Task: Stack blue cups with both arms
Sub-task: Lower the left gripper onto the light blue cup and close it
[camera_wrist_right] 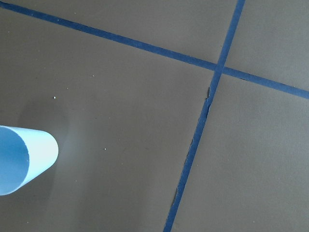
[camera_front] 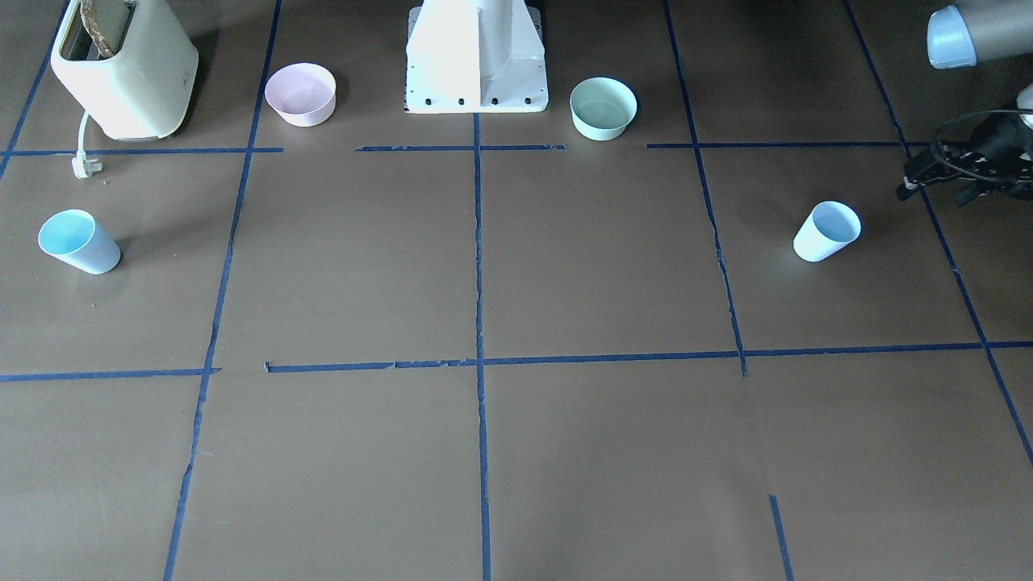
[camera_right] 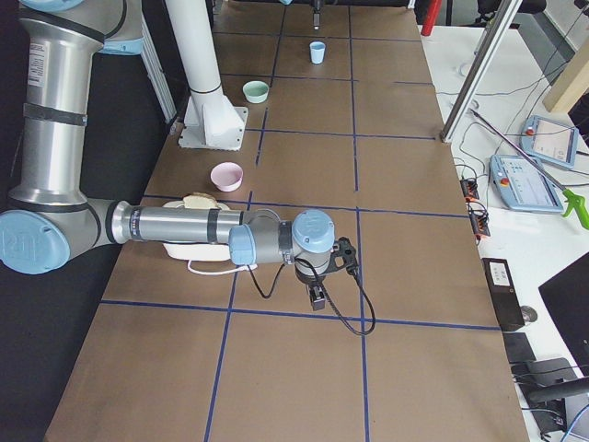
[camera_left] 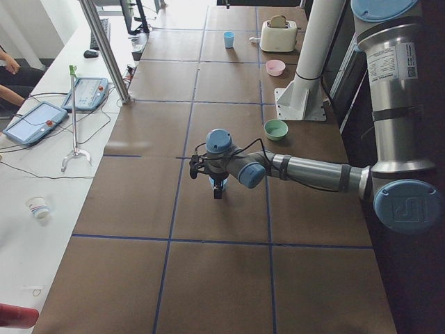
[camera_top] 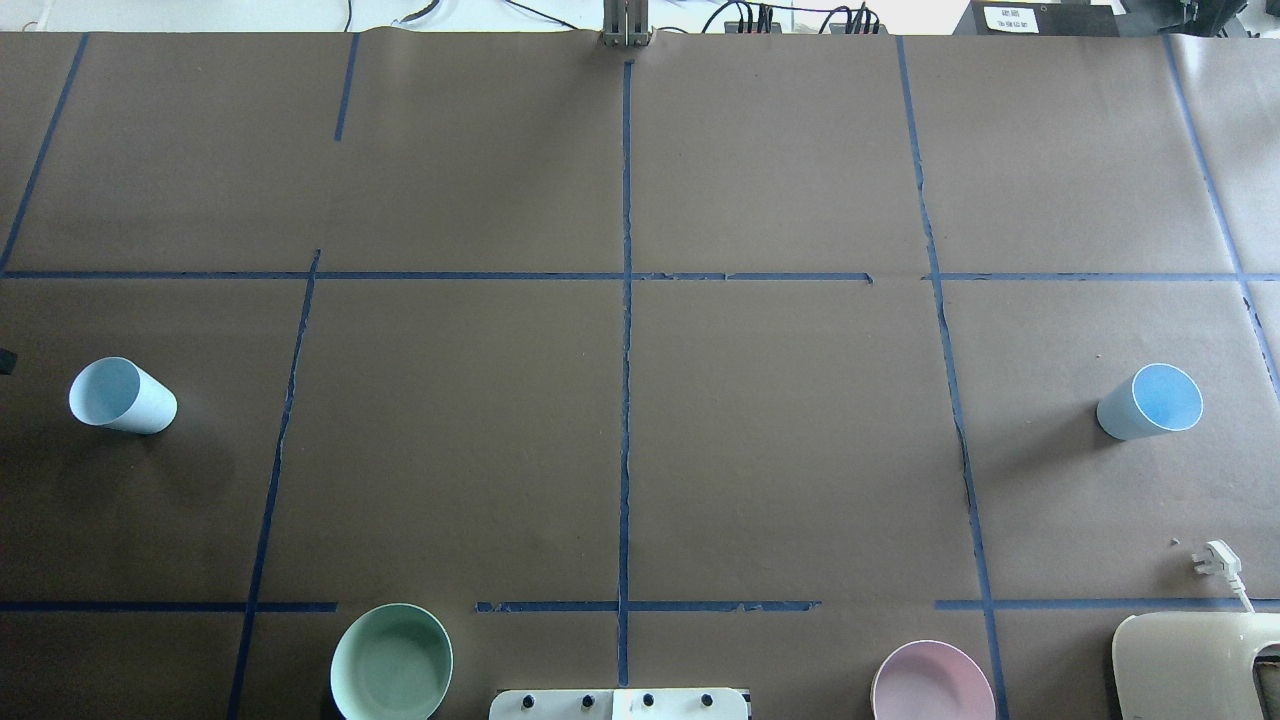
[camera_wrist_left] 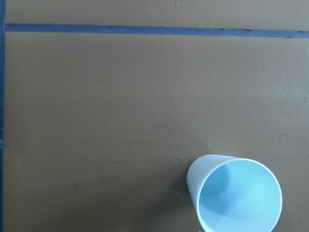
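Task is sitting at its very start, as I'm reading it. The left-side blue cup [camera_top: 122, 396] is standing upright, mouth up, near the left end of the brown table [camera_top: 780, 430]. The right-side blue cup [camera_top: 1150, 402] is standing the same way near the right end, not far from the toaster [camera_top: 1200, 665] & its loose plug [camera_top: 1215, 557]. The two are sitting well apart w/ nothing nested. The left gripper [camera_left: 217, 192] is hovering near its cup but apart from it in the front view. The left wrist cam is showing that cup down in the lower-right corner, so the approach isn't looking centred. The right gripper [camera_right: 317, 296] is hanging above the table. Its wrist cam is catching only part of its cup at the left edge, so it's likewise off to one side. Both pincers are standing wide open, though no fingers are showing in the wrist views. Neither seems to be carrying anything, since both cups are resting on the table. Left to do, by my judgement: line up over each cup, grasp, lift, bring both toward the middle, then drop one inside the other. The mint green bowl [camera_top: 391, 662] & pink bowl [camera_top: 932, 682] by the pedestal [camera_top: 618, 703] are playing no part.
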Motion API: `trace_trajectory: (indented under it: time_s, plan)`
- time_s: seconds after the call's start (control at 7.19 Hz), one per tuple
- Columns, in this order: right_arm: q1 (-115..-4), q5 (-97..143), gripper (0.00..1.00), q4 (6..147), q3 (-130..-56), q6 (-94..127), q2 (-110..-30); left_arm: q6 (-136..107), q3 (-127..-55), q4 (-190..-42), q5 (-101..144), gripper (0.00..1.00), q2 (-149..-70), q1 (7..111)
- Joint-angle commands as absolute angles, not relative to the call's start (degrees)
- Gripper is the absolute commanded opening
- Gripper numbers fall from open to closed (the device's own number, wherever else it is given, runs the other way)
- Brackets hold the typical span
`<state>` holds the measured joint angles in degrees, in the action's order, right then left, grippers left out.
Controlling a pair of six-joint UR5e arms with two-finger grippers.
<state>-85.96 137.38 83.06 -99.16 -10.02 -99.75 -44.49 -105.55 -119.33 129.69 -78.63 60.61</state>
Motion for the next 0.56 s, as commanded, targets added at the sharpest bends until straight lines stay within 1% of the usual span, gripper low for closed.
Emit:
trace_trajectory:
  time_s: [0.0,0.28,0.42]
  plan:
    - [-85.96,137.37,1.00,83.06,-99.14,-10.02,-99.76,-49.92,-103.90,-121.38,125.60,1.00,-79.79,57.75]
    - [-85.96,137.46,1.00,83.06,-99.05,-10.02,-99.76,-50.45,-102.40,-121.46,124.55,1.00,-80.68,55.39]
    - [-85.96,137.46,1.00,83.06,-99.14,-10.02,-99.76,-51.67,-99.96,-121.73,122.19,1.00,-82.86,53.28]
